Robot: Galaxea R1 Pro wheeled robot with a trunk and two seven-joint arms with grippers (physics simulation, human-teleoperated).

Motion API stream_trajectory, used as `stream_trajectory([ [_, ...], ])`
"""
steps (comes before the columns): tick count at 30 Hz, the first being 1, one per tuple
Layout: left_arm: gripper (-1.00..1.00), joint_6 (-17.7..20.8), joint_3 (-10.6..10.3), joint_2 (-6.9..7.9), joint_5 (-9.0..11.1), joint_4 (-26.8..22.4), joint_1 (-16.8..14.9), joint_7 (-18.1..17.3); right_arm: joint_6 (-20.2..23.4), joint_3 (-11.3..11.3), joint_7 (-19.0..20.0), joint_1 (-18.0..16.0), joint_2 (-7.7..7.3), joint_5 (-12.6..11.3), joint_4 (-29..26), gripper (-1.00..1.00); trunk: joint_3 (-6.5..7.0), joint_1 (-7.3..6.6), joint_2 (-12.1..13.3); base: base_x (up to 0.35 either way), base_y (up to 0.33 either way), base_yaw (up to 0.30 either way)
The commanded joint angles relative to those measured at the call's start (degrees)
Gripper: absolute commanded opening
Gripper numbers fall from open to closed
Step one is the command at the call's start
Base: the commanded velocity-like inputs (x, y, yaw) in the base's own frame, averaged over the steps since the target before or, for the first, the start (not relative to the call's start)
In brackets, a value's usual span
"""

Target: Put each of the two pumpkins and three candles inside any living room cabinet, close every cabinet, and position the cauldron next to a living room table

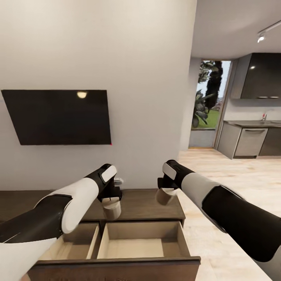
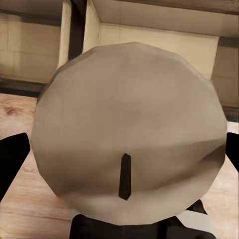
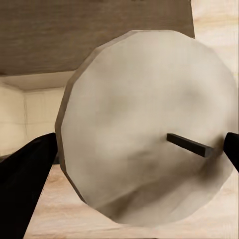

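A tan candle [image 1: 112, 209] hangs in my left gripper [image 1: 111, 203], which is shut on it above the back edge of an open drawer [image 1: 140, 238]. The left wrist view shows that candle's [image 2: 127, 129] wick end between the black fingers [image 2: 11, 159]. My right gripper [image 1: 167, 194] is shut on a second candle [image 1: 165, 196], held over the top of the dark-brown cabinet [image 1: 148, 205]. In the right wrist view this candle [image 3: 149, 129] spans the gap between the fingers [image 3: 25, 184]. Two cabinet drawers stand pulled out, with pale beige insides. Pumpkins and cauldron are out of view.
A black TV [image 1: 56, 116] hangs on the grey wall above the cabinet. To the right, light wood floor [image 1: 234, 175] runs to a kitchen with grey units [image 1: 249, 142] and a glass door [image 1: 208, 103]. The second open drawer [image 1: 70, 244] lies under my left arm.
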Motion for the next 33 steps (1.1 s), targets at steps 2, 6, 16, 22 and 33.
stream_trajectory([
  [2, -1.0, 0.1, -0.1, -0.02, 0.5, 0.0, 0.0, 0.6, -0.6, 0.3, -0.5, 0.4, 0.0, -0.5, -0.1, -1.0, -0.5, 0.45, -0.9, 0.0, 0.0, 0.286],
  [6, -1.0, 0.1, -0.2, -0.05, 0.5, 0.0, 0.0, 0.6, -1.2, 0.3, -0.5, 0.8, 0.0, -0.5, -0.2, -1.0, -1.35, 1.33, -2.5, 0.0, 0.0, 0.287],
  [16, -1.0, -3.7, -0.3, -0.15, 0.8, -0.1, 0.0, 0.5, -1.4, 0.0, -0.5, 0.9, 0.0, -0.5, 0.0, -1.0, -3.23, 3.52, -6.5, 0.0, 0.0, 0.078],
  [22, -1.0, -4.8, -0.3, -0.15, 1.0, -0.1, 0.0, 0.3, -2.6, -0.1, -0.5, 1.6, 0.0, -0.5, 0.3, -1.0, -4.22, 4.84, -8.9, 0.0, 0.0, -0.08],
  [33, -1.0, -5.1, -0.2, -0.15, 1.0, -0.1, 0.0, 0.3, -3.8, 0.0, -0.4, 2.5, 0.0, -0.5, 0.4, -1.0, -5.78, 7.26, -13.3, 0.0, 0.0, -0.201],
])
